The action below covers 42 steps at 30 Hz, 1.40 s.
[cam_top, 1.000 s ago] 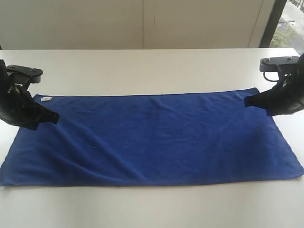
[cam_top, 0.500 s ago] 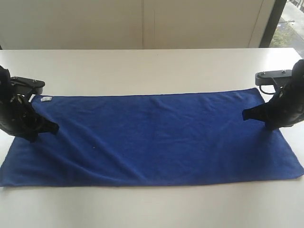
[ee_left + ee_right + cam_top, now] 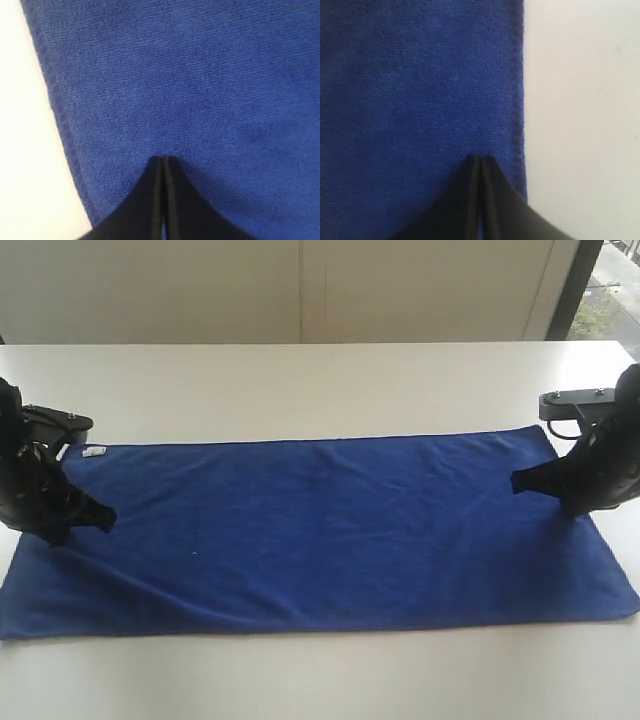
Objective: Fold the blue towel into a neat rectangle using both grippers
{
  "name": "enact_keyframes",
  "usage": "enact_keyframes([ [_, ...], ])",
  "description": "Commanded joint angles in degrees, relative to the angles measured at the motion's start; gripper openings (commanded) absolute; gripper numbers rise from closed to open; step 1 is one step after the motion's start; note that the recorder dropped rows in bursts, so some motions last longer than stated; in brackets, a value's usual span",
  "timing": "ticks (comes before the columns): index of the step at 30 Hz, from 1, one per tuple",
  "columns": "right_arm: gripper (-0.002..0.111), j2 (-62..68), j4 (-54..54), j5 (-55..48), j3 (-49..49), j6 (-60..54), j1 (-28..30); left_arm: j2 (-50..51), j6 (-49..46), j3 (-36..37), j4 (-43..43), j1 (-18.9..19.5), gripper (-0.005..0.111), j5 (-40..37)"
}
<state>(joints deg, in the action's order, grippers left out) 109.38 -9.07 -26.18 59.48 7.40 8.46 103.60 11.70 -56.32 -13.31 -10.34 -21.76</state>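
There is one blue towel (image 3: pixel 330 530) with one small white tag (image 3: pixel 95 452). There are two grippers, the left gripper (image 3: pixel 108 523) and the right gripper (image 3: pixel 517 481). There is one table (image 3: pixel 300 380).

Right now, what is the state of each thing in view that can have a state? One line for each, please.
blue towel: spread out flat on the table, not yet folded, a few low wrinkles.
left gripper: shut, tips over the towel near one short edge, no cloth seen between them.
right gripper: shut, tips over the towel near the other short edge, no cloth seen between them.
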Motion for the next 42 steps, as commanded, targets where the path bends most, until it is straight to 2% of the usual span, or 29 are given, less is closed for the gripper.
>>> enact_keyframes([
  [1, 0.0, -3.76, 0.2, -0.11, -0.14, 0.36, 0.09, -2.17, 0.05, -0.11, -0.88, -0.11, 0.0, -2.92],
  [11, 0.0, -10.5, 2.49, -7.17, -1.16, -1.09, -1.18, -9.02, 0.05, -0.48, 0.21, -0.11, 0.0, -6.39],
  [20, 0.0, -8.0, 3.56, -4.81, -6.77, -1.92, -3.31, -9.02, -0.09, 3.11, 3.9, -0.11, 0.0, -9.09],
  [42, 0.0, -3.64, 3.08, -6.06, -6.9, -1.23, -3.31, -8.9, -3.73, 8.54, 4.08, -0.11, 0.0, -13.57],
])
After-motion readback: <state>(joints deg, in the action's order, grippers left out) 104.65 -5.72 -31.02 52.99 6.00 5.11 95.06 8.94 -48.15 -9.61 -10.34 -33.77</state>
